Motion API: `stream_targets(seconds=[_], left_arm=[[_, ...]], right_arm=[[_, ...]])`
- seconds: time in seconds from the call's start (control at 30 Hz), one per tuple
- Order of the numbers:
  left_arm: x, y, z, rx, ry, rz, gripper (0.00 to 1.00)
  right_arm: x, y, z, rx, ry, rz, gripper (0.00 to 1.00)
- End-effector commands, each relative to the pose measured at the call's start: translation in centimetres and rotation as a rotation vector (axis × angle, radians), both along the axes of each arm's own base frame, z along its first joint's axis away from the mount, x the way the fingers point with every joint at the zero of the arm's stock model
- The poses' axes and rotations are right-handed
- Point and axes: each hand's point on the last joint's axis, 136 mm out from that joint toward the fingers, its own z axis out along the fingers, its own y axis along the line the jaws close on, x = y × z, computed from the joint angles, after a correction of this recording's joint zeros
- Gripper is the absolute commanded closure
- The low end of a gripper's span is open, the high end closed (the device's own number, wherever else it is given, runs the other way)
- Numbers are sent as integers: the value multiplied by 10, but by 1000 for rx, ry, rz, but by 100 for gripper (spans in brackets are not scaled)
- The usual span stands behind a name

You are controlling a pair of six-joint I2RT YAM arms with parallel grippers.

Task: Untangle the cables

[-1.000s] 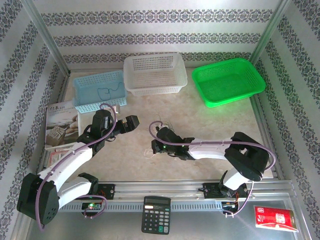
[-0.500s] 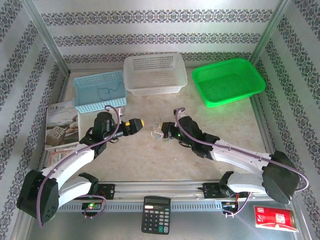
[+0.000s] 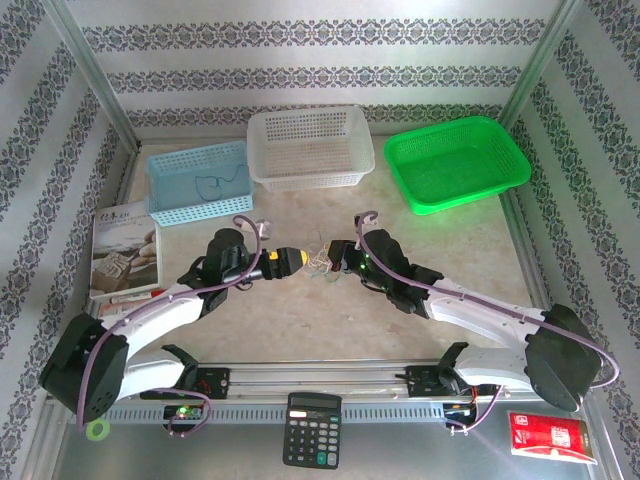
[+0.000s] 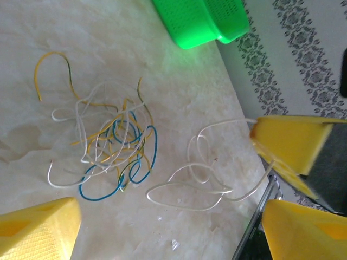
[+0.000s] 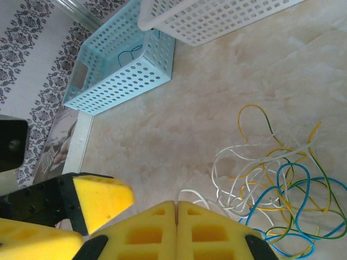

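The marbled table (image 3: 450, 270) is the biggest thing in front of me. Along its far edge stand three baskets: a white basket (image 3: 310, 178) in the middle, a green basket (image 3: 452, 203) to the right and a smaller light-blue basket (image 3: 195, 212) to the left. Near the blue one, on the left edge, lies a booklet (image 3: 120, 250). On the rail at the near edge sits a black calculator (image 3: 312, 443), and a red packet (image 3: 550, 436) lies in the near right corner. My two arms reach in from the near side and almost meet at the middle of the table, well apart from the baskets. My left claw (image 4: 169, 203) is spread wide, its yellow pads far apart and gripping nothing. My right claw (image 5: 177, 205) has its pads pressed flat together, pinching the end of a white cable (image 4: 198, 179) that loops over the table under my left claw. The cables (image 4: 111, 146) lie as a loose tangle on the tabletop just beside both claw tips: thin blue, yellow, white and yellow-green strands crossing one another, with one yellow-green hook sticking out on the far side. The pinched white loop lies right next to that tangle; whether it is free of it I cannot tell. One more thin dark blue cable (image 5: 130, 52) lies inside the blue basket.
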Motion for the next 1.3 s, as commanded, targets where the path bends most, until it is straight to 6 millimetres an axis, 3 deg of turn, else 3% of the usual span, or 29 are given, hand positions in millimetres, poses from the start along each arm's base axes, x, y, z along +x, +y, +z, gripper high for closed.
stream_targets(seconds=[0.0, 0.2, 0.53, 0.9, 1.07, 1.27], left_arm=[[1, -13, 10, -27, -62, -44, 18], [-4, -19, 0, -88, -52, -19, 22], [0, -17, 7, -120, -111, 49, 27], [11, -30, 10, -143, -118, 46, 35], [17, -40, 14, -139, -141, 45, 47], [18, -39, 15, -114, -157, 45, 78]], right_arm=[[4, 1, 6, 33, -14, -7, 100], [6, 2, 17, 71, -24, -14, 100], [12, -1, 35, 174, -31, -51, 100], [11, 3, 48, 287, -25, -50, 100], [10, 5, 47, 334, -9, -50, 100], [12, -11, 36, 332, 0, -96, 100]])
